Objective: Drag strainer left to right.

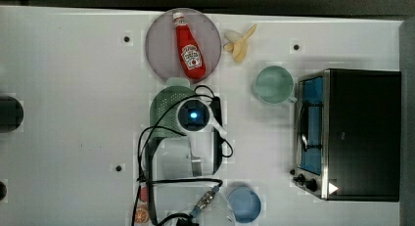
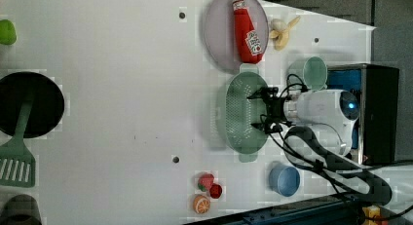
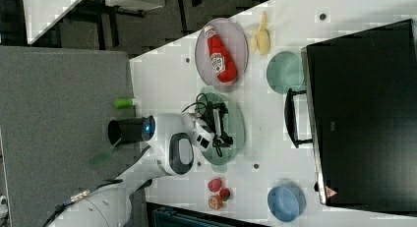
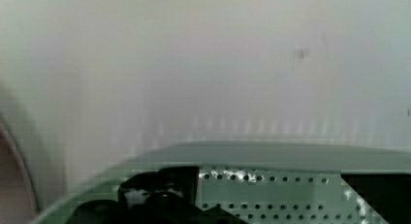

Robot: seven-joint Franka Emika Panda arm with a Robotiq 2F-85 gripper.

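Left view: ketchup bottle [image 2: 247,34] on plate [image 2: 218,35]; claw [image 2: 257,110] inside strainer [image 2: 237,113].

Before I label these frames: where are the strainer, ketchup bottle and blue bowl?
strainer [image 2: 238,113], left view, perforated floor.
ketchup bottle [image 1: 189,47], top view, red body.
blue bowl [image 1: 244,205], top view, inside.

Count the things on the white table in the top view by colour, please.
Mint green: 2, strainer and mug
Red: 1, ketchup bottle
Blue: 1, bowl
Yellow: 1, banana
Grey: 1, plate
Black: 1, toaster oven
Total: 7
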